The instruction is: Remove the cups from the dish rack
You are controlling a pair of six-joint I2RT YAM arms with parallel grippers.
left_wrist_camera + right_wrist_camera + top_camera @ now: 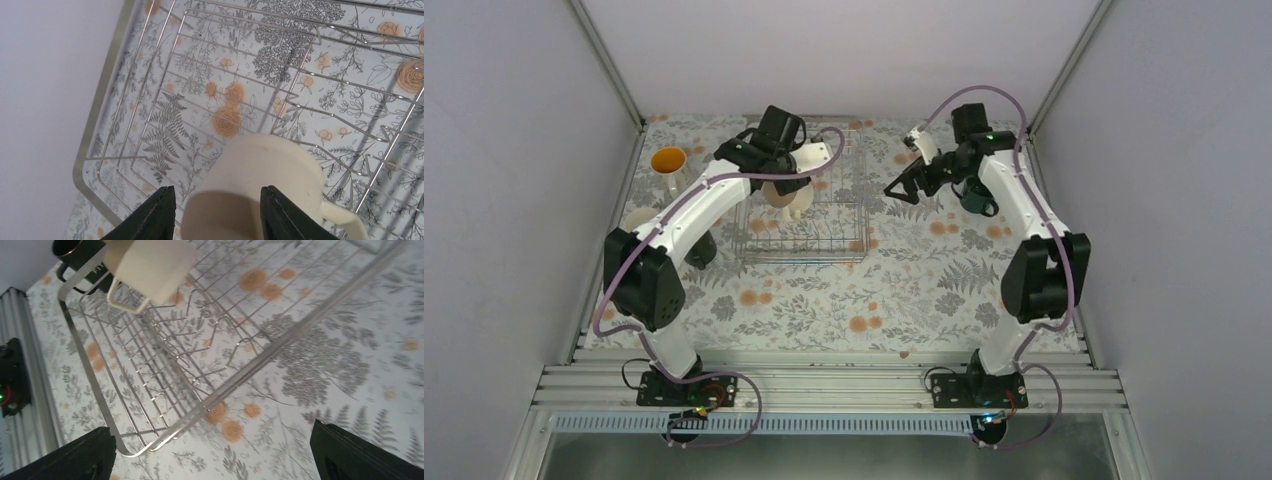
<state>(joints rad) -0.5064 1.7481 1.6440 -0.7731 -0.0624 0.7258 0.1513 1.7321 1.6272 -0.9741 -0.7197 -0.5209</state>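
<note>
The silver wire dish rack (824, 243) stands on the floral table at the back centre. A cream mug (790, 202) lies tilted in it, its opening towards my left gripper (785, 184). In the left wrist view my left gripper (217, 189) is part open at the cream mug (265, 165). The right finger overlaps the mug and the left finger stands just clear of its wall. My right gripper (902, 188) is wide open and empty, right of the rack. A dark green mug (976, 198) stands by the right arm. Yellow-orange (668, 160), pale (636, 218) and black (701, 250) mugs stand left of the rack.
The right wrist view shows the rack's near rim (260, 357), the cream mug (155, 265) and the black mug (75, 255) beyond it, with my right gripper (212, 429) over bare cloth. Grey walls close the table on three sides. A ribbed metal rail (824, 385) runs along the near edge.
</note>
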